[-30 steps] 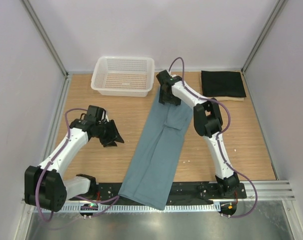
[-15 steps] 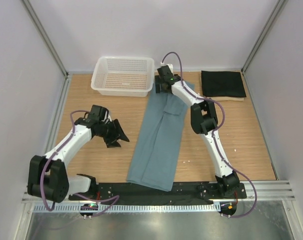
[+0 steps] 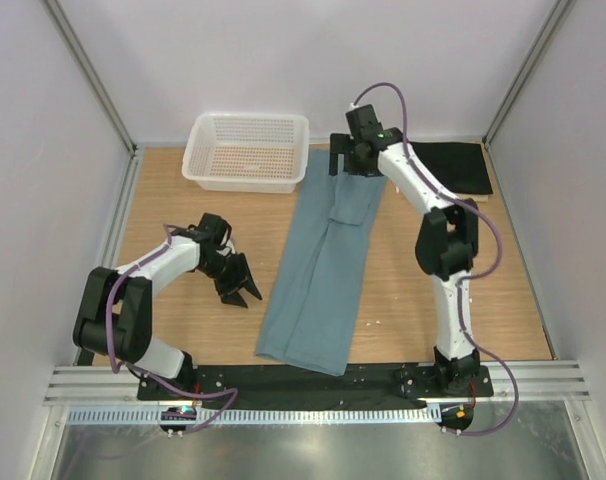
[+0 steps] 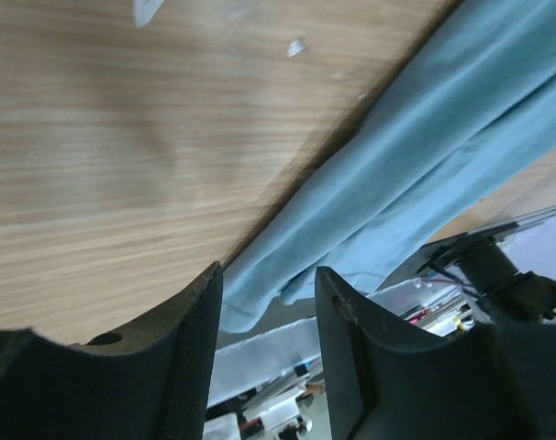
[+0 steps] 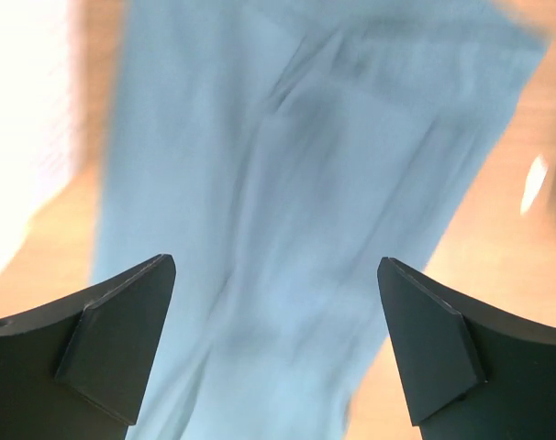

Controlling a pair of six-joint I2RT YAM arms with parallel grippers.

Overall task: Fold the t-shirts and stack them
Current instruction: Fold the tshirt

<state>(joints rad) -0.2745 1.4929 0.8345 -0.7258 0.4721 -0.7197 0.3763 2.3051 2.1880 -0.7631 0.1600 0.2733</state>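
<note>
I see the teal-blue t-shirt lying as a long folded strip down the middle of the table, its far end just beside the white basket. My right gripper hovers over that far end, fingers spread wide and empty. My left gripper sits low just left of the strip, fingers apart, holding nothing. The black t-shirt lies folded in the far right corner

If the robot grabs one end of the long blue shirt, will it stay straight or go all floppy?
Probably floppy: the blue shirt lies in soft folds and creases, so a lifted end would likely droop. It looks thin, so probably light. Pushed, it might bunch up on the wooden table rather than slide whole.
</note>
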